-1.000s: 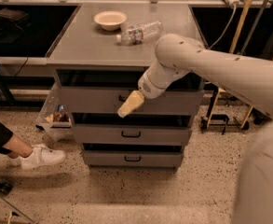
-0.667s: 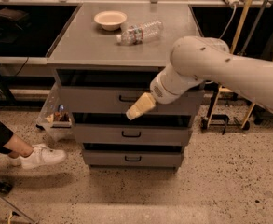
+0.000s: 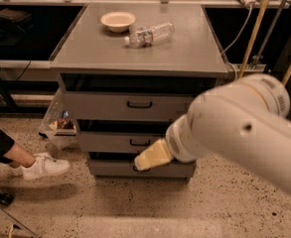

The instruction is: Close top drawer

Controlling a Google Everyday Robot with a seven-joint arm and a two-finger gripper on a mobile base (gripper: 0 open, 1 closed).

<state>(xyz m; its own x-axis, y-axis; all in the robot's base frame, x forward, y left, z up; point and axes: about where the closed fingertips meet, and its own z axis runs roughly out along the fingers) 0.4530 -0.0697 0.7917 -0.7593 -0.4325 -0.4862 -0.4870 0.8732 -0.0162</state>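
Workshop: grey metal cabinet (image 3: 184, 48); gripper (image 3: 141, 162) before drawers.

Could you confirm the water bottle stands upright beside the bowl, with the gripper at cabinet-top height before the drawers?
No: the camera view shows the water bottle lying on its side beside the bowl, gripper at cabinet-top height before the drawers.

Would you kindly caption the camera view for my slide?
Robot gripper hangs before the grey cabinet, about level with its top; bowl and bottle on top.
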